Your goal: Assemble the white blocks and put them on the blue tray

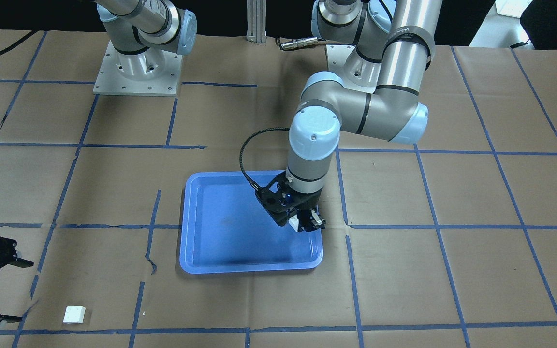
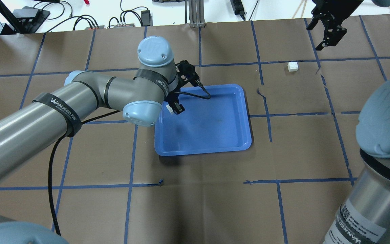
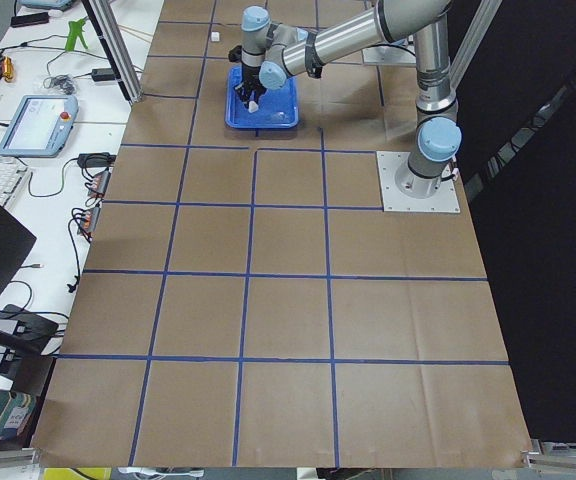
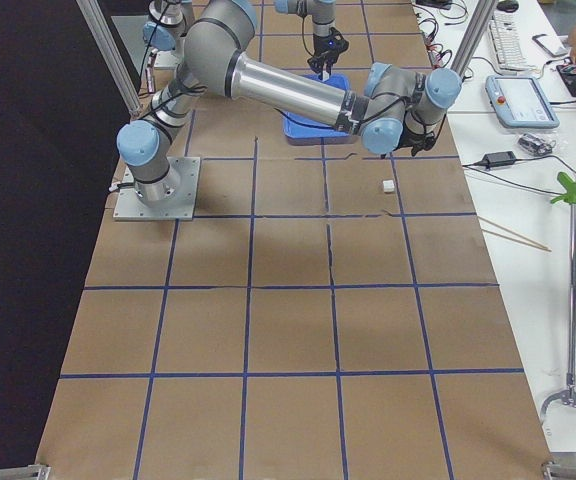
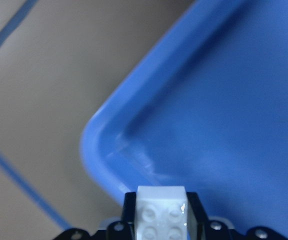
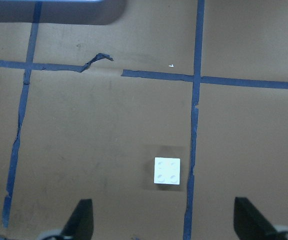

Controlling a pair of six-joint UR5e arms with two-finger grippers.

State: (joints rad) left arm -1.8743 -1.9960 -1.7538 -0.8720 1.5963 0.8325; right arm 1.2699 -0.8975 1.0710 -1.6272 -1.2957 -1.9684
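Observation:
My left gripper (image 1: 306,224) is shut on one white block (image 1: 297,223) and holds it low over the blue tray (image 1: 240,237), near the tray's corner on my left. The left wrist view shows that block (image 5: 161,210), studs toward the camera, between the fingers (image 5: 194,206) just inside the tray's rim (image 5: 96,145). The other white block (image 1: 74,314) lies on the brown paper at the far right; it also shows in the overhead view (image 2: 293,66). My right gripper (image 2: 317,36) is open and empty above it, the block (image 6: 167,171) lying between and ahead of its fingers (image 6: 81,220).
The table is covered in brown paper with a blue tape grid. A strip of tape with a curled end runs between the tray and the loose block. The left arm's wrist (image 2: 141,113) hangs over the tray's left side.

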